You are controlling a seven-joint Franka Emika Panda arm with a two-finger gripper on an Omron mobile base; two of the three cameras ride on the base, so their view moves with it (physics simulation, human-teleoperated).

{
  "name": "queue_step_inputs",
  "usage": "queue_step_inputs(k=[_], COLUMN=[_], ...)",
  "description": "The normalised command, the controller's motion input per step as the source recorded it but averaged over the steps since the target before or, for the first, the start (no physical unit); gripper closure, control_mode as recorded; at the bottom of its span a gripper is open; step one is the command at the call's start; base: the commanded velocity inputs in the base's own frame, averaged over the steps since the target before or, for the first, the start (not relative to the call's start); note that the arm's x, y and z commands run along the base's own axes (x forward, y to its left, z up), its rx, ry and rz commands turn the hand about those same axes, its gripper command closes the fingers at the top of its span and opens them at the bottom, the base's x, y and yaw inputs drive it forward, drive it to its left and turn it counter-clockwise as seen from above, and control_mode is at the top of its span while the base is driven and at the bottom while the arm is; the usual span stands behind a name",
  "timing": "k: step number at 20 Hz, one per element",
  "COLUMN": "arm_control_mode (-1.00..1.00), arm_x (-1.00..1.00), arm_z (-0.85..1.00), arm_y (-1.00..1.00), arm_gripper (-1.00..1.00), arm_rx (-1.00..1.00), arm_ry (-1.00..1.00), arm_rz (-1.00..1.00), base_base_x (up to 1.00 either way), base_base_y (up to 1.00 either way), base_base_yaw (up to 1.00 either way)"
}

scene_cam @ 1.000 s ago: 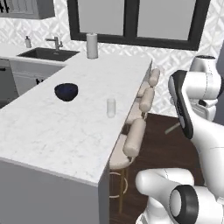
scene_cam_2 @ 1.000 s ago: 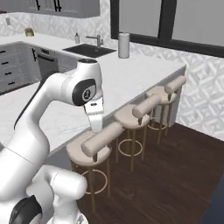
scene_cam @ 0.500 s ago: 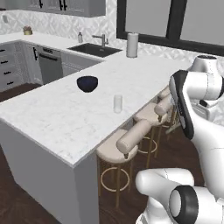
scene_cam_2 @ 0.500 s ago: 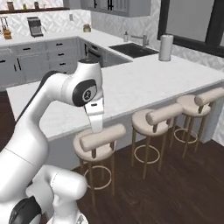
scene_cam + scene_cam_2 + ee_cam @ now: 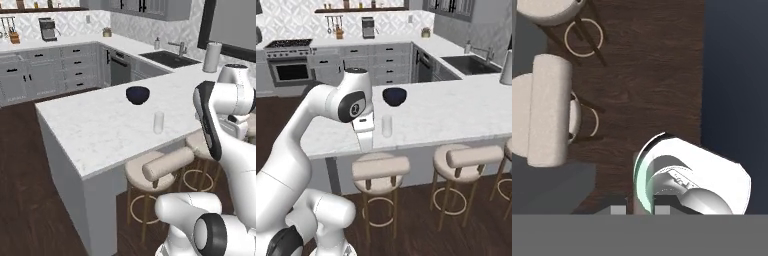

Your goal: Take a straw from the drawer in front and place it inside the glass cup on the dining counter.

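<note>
Hand (image 5: 639, 210) clenched on thin stick, I read it as straw (image 5: 634, 175), long axis pointing at floor. Hand sits beside glass cup (image 5: 387, 126), stool side. Cup upright near tabletop (image 5: 456, 112) edge.

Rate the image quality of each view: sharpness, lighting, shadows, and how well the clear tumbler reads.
Left base view: sharp, flat even lighting, no glare; the glass cup reads faintly against the pale dining counter. Right base view: slightly soft, the cup clearer beside the dark bowl. Hand view: soft-edged, dim floor, stools softly shaded.
</note>
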Motion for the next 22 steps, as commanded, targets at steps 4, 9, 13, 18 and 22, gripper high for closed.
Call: queue_step_inputs(k=[4,9,13,18,22], arm_control_mode=[1.0,1.0,1.0,1.0,1.0], arm_x=[0.0,0.0,0.0,0.0,0.0], arm_z=[0.0,0.0,0.0,0.0,0.0], arm_y=[0.0,0.0,0.0,0.0,0.0], arm_gripper=[1.0,1.0,1.0,1.0,1.0], arm_rx=[0.0,0.0,0.0,0.0,0.0], arm_ry=[0.0,0.0,0.0,0.0,0.0], arm_rz=[0.0,0.0,0.0,0.0,0.0], base_base_x=[0.19,0.21,0.18,0.6,0.72], base_base_y=[-0.82,-0.94,-0.9,-0.41,-0.02], base_base_yaw=[0.56,0.52,0.52,0.43,0.27])
